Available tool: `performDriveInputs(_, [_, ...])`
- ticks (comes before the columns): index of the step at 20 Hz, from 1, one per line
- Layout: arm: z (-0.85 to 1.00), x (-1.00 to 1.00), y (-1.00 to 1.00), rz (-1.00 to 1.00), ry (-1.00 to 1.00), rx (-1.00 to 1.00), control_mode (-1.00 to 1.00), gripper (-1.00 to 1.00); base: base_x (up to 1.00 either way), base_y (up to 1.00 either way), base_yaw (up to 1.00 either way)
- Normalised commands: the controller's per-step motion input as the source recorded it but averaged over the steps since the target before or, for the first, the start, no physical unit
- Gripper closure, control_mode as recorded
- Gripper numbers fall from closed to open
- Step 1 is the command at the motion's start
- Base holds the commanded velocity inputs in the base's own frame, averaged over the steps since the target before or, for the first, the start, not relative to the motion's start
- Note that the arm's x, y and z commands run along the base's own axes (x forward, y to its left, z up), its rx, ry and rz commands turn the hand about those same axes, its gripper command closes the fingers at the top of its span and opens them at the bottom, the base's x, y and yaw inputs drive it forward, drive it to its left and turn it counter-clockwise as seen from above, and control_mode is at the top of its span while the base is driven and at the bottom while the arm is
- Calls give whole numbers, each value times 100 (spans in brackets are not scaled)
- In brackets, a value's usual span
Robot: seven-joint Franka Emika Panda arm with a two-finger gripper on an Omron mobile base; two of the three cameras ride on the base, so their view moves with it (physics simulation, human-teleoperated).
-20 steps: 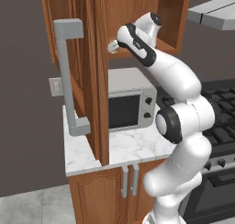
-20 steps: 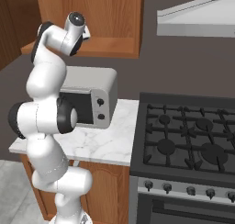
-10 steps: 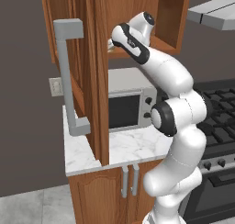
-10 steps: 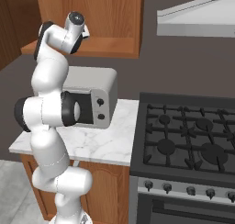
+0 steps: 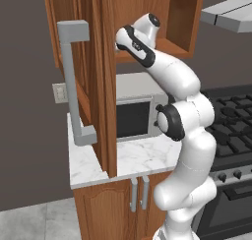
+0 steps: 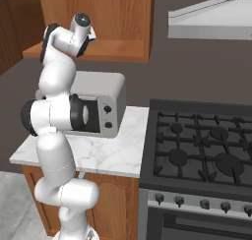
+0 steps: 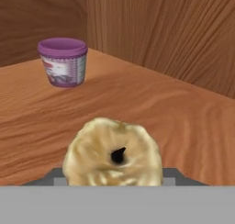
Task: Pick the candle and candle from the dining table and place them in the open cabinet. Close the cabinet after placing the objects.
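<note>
- Placing step in hand, by the look of it — your gripper [image 5: 119,44] reaches into the open reddish-brown wooden wall cabinet [image 5: 106,79].
- Fingers clamp the stubby golden-yellow candle [image 7: 113,154], just above the wooden shelf [image 7: 183,122].
- Purple-lidded cup [image 7: 63,62] stands farther in, to the left.
- Next, you lower, release, then withdraw — door unclosed.

Purple-lidded cup [image 7: 63,62], microwave [image 5: 136,112] on marble counter [image 5: 133,158], black stove [image 6: 206,152].
</note>
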Motion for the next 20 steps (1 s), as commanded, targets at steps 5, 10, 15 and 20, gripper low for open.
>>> performDriveInputs(5, [-29,29,9,0,0,0,-100,100,0,0,0])
performDriveInputs(10, [-17,19,7,0,0,0,-100,-100,0,0,0])
performDriveInputs(15, [-5,1,-2,0,0,0,-100,-100,0,0,0])
performDriveInputs(20, [0,0,-21,0,0,0,-100,-100,0,0,0])
